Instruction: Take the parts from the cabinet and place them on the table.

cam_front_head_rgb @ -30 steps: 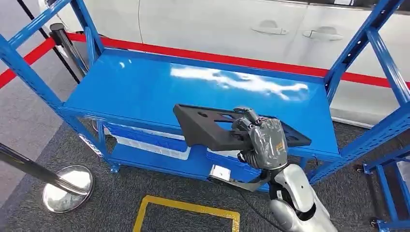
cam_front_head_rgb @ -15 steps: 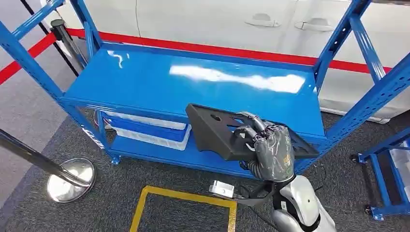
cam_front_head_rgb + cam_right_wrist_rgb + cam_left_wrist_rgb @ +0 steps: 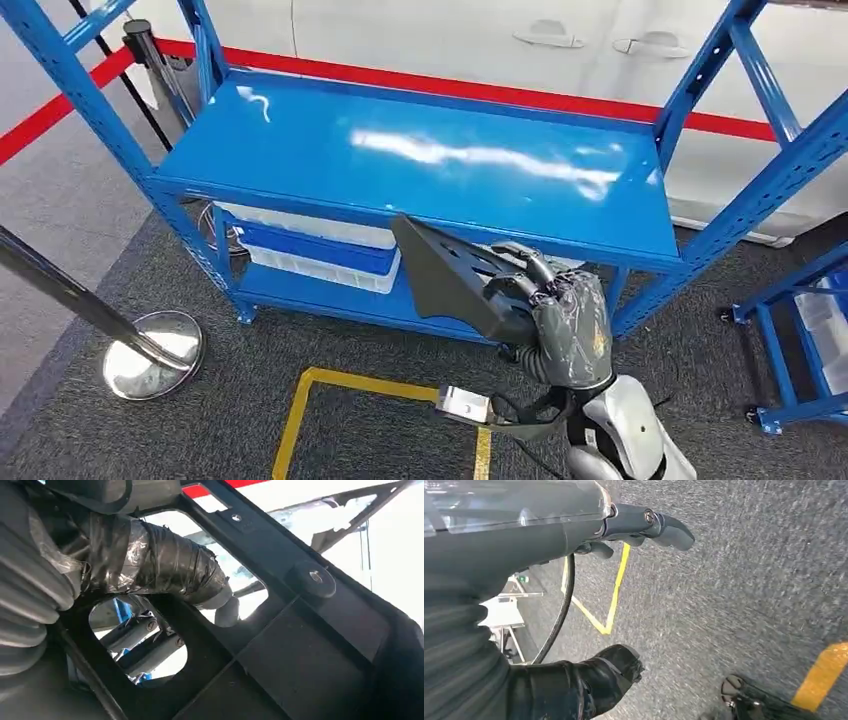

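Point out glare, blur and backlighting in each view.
Head view: white glare streaks across the blue shelf. Left wrist view: carpet smeared by blur. Right wrist view: black part dark against blown-out background, right hand near and soft.

Dark grey carpet floor (image 3: pixel 300 345) with yellow tape outline (image 3: pixel 330 395), blue metal shelving (image 3: pixel 420 165) (glossy top), white car (image 3: pixel 480 40) beyond, red barrier belt (image 3: pixel 480 90), chrome stanchion base (image 3: pixel 155 355) near left

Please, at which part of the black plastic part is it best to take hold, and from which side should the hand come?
Probably at a bar beside one of its cut-out openings. The black plastic part is a flat panel with windows, so fingers can hook through and clamp a bar. The right hand grips it this way, from the edge nearest the robot, thumb lying across an opening.
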Controlling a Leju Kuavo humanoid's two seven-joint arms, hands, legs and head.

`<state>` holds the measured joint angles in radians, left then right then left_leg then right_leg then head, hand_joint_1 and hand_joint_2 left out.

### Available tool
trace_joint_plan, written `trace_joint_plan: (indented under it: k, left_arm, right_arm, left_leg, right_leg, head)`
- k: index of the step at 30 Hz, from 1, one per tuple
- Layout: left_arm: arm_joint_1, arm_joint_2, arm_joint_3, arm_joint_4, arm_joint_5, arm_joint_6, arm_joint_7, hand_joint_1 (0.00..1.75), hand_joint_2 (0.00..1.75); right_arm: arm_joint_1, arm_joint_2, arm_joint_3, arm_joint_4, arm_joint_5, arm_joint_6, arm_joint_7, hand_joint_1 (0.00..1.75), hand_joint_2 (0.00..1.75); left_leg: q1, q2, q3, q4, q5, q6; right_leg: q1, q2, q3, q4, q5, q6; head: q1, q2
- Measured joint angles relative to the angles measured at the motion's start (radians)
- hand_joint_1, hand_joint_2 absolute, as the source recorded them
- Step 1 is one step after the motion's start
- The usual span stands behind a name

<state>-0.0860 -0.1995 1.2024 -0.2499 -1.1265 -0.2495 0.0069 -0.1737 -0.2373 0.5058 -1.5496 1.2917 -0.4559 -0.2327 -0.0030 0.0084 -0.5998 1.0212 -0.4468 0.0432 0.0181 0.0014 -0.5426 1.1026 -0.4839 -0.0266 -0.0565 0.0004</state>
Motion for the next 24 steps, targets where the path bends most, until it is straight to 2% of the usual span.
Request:
trace_joint_plan:
  k: [1,2,4,5,6,7,8,9,10,11,12,13,14,15,16,17,18,20,21,22,23,24]
  left_arm:
    - [-0.001,-0.004,-0.001,0.0,0.0,0.0,0.0,0.0,1.75]
    - [-0.001,-0.004,-0.002,0.001,-0.001,0.0,-0.001,0.0,1.75]
    - [-0.001,-0.004,-0.005,0.001,-0.001,0.0,-0.001,0.0,1.75]
    - [0.0,-0.004,-0.005,0.001,-0.001,-0.001,-0.001,0.0,1.75]
    - [-0.001,-0.002,-0.005,0.001,-0.001,0.0,-0.001,0.0,1.75]
    - [-0.001,-0.001,-0.005,0.002,-0.001,-0.001,-0.002,0.0,1.75]
    - [-0.002,-0.002,-0.005,0.002,-0.001,-0.001,-0.002,0.0,1.75]
    - [-0.001,-0.002,-0.005,0.002,-0.001,0.0,-0.002,0.0,1.75]
    - [-0.001,-0.001,-0.005,0.002,-0.001,0.0,-0.003,0.0,1.75]
    - [0.001,-0.001,-0.005,0.002,-0.001,0.0,-0.003,0.0,1.75]
    - [0.001,-0.001,-0.005,0.002,-0.001,0.0,-0.003,0.0,1.75]
    - [0.0,-0.001,-0.005,0.002,-0.001,0.0,-0.004,0.0,1.75]
    - [0.0,-0.001,-0.005,0.002,-0.001,0.0,-0.005,0.0,1.75]
    - [-0.001,-0.001,-0.005,0.002,-0.001,0.0,-0.005,0.0,1.75]
    - [-0.004,-0.003,-0.006,0.002,-0.001,0.0,-0.005,0.0,1.75]
    - [-0.005,-0.003,-0.006,0.002,-0.001,0.0,-0.006,0.0,1.75]
    - [-0.003,-0.003,-0.006,0.002,-0.001,0.0,-0.005,0.0,1.75]
    - [-0.004,-0.002,-0.006,0.002,-0.001,0.0,-0.005,0.0,1.75]
    - [-0.002,-0.002,-0.006,0.002,-0.001,0.0,-0.005,0.0,1.75]
    - [-0.006,-0.002,-0.006,0.002,-0.001,0.0,-0.005,0.0,1.75]
    - [-0.006,-0.002,-0.006,0.002,-0.002,0.0,-0.005,0.0,1.75]
    - [-0.005,-0.002,-0.006,0.002,-0.002,0.0,-0.005,0.0,1.75]
  right_arm:
    - [-0.001,-0.001,0.0,-0.001,0.0,0.0,0.0,1.75,1.75]
    - [-0.002,-0.002,0.0,-0.004,0.0,-0.002,0.001,1.75,1.75]
    - [-0.002,-0.003,0.0,-0.007,0.0,-0.01,0.0,1.75,1.75]
    - [-0.001,-0.004,0.0,-0.008,0.0,-0.01,0.0,1.75,1.75]
    - [0.0,-0.004,0.0,-0.008,0.0,-0.011,0.0,1.75,1.75]
    - [-0.001,-0.004,0.001,-0.008,0.0,-0.011,0.0,1.75,1.75]
    - [-0.001,-0.004,0.001,-0.01,-0.002,-0.012,0.0,1.75,1.75]
    - [0.0,-0.005,0.001,-0.011,-0.002,-0.012,0.0,1.75,1.75]
    - [0.001,-0.005,0.001,-0.011,-0.003,-0.011,0.0,1.75,1.75]
    - [0.001,-0.005,0.001,-0.011,-0.003,-0.012,-0.002,1.75,1.75]
    - [0.001,-0.005,0.001,-0.011,-0.004,-0.011,-0.002,1.75,1.75]
    - [0.001,-0.005,0.001,-0.011,-0.004,-0.011,-0.002,1.75,1.75]
    - [0.001,-0.005,0.001,-0.011,-0.005,-0.011,-0.002,1.75,1.75]
    - [0.001,-0.005,0.001,-0.011,-0.005,-0.011,-0.002,1.75,1.75]
    - [0.001,-0.005,0.001,-0.014,-0.005,-0.011,-0.001,1.75,1.75]
    - [-0.001,-0.006,0.001,-0.016,-0.006,-0.011,-0.001,1.75,1.75]
    - [0.0,-0.006,0.001,-0.019,-0.006,-0.011,-0.002,1.75,1.75]
    - [0.001,-0.006,0.001,-0.019,-0.008,-0.01,-0.002,1.75,1.75]
    - [0.003,-0.008,0.001,-0.019,-0.008,-0.01,-0.002,1.75,1.75]
    - [0.004,-0.008,0.002,-0.019,-0.009,-0.01,-0.002,1.75,1.75]
    - [0.004,-0.008,0.002,-0.019,-0.01,-0.01,-0.002,1.75,1.75]
    - [0.004,-0.009,0.002,-0.019,-0.011,-0.009,-0.002,1.75,1.75]
  left_leg:
    - [-0.001,0.001,-0.005,0.001,0.007,-0.005]
    - [0.003,0.003,-0.005,0.001,0.016,-0.012]
    - [0.011,0.004,-0.01,-0.008,0.03,-0.02]
    - [0.007,0.003,-0.007,-0.015,0.039,-0.025]
    - [0.004,0.001,-0.015,-0.006,0.024,-0.024]
    - [0.003,-0.005,-0.024,0.02,-0.018,-0.031]
    - [0.007,-0.005,-0.043,0.074,-0.069,-0.036]
    - [0.013,-0.005,-0.066,0.148,-0.121,-0.042]
    - [0.018,-0.005,-0.085,0.222,-0.158,-0.05]
    - [0.023,-0.005,-0.095,0.274,-0.162,-0.057]
    - [0.029,-0.005,-0.086,0.287,-0.133,-0.065]
    - [0.036,-0.005,-0.059,0.259,-0.089,-0.074]
    - [0.043,-0.004,-0.018,0.201,-0.051,-0.082]
    - [0.052,-0.004,0.035,0.125,-0.032,-0.094]
    - [0.053,-0.008,0.072,0.055,-0.075,-0.112]
    - [0.043,-0.017,0.094,0.021,-0.084,-0.101]
    - [0.044,-0.016,0.079,0.026,-0.088,-0.084]
    - [0.034,-0.015,0.07,0.032,-0.077,-0.067]
    - [0.036,-0.01,0.058,0.026,-0.065,-0.048]
    - [0.034,-0.006,0.05,0.026,-0.055,-0.032]
    - [0.033,-0.004,0.037,0.026,-0.045,-0.019]
    - [0.03,-0.002,0.024,0.026,-0.035,-0.014]
  right_leg:
    - [0.008,-0.002,0.038,-0.065,-0.031,-0.017]
    - [0.01,-0.006,0.05,-0.101,-0.036,-0.019]
    - [0.018,-0.001,0.046,-0.105,-0.026,-0.023]
    - [0.017,-0.002,0.045,-0.118,-0.01,-0.03]
    - [-0.002,-0.007,0.055,-0.145,0.006,-0.033]
    - [0.0,-0.012,0.049,-0.153,0.021,-0.034]
    - [0.0,-0.014,0.039,-0.153,0.029,-0.042]
    - [0.0,-0.014,0.027,-0.152,0.036,-0.04]
    - [-0.001,-0.014,0.013,-0.147,0.043,-0.038]
    - [-0.003,-0.014,-0.002,-0.139,0.049,-0.034]
    - [-0.006,-0.014,-0.017,-0.13,0.053,-0.028]
    - [-0.011,-0.015,-0.033,-0.119,0.057,-0.022]
    - [-0.016,-0.015,-0.048,-0.106,0.059,-0.018]
    - [-0.021,-0.015,-0.063,-0.088,0.059,-0.013]
    - [-0.019,-0.014,-0.081,-0.07,0.058,-0.003]
    - [-0.019,-0.012,-0.097,-0.05,0.057,0.003]
    - [-0.016,-0.011,-0.104,-0.042,0.064,0.011]
    - [-0.023,-0.011,-0.111,-0.044,0.082,0.023]
    - [-0.028,-0.009,-0.118,-0.042,0.081,0.03]
    - [-0.031,-0.007,-0.129,-0.018,0.036,0.033]
    - [-0.032,-0.006,-0.146,0.03,-0.023,0.033]
    - [-0.032,-0.006,-0.16,0.092,-0.077,0.034]
  head:
    - [-0.001,0.0]
    - [0.0,0.0]
    - [0.001,0.0]
    - [0.0,0.0]
    - [0.0,0.0]
    - [0.0,0.0]
    - [-0.001,0.0]
    - [0.0,0.0]
    - [0.0,0.0]
    - [0.0,0.0]
    - [0.0,0.0]
    - [0.0,0.0]
    - [0.0,0.0]
    - [-0.001,0.0]
    - [-0.002,0.0]
    - [-0.001,0.0]
    - [-0.001,0.0]
    - [-0.001,0.0]
    - [-0.001,0.0]
    - [0.0,0.0]
    - [0.0,0.0]
    - [0.0,0.0]
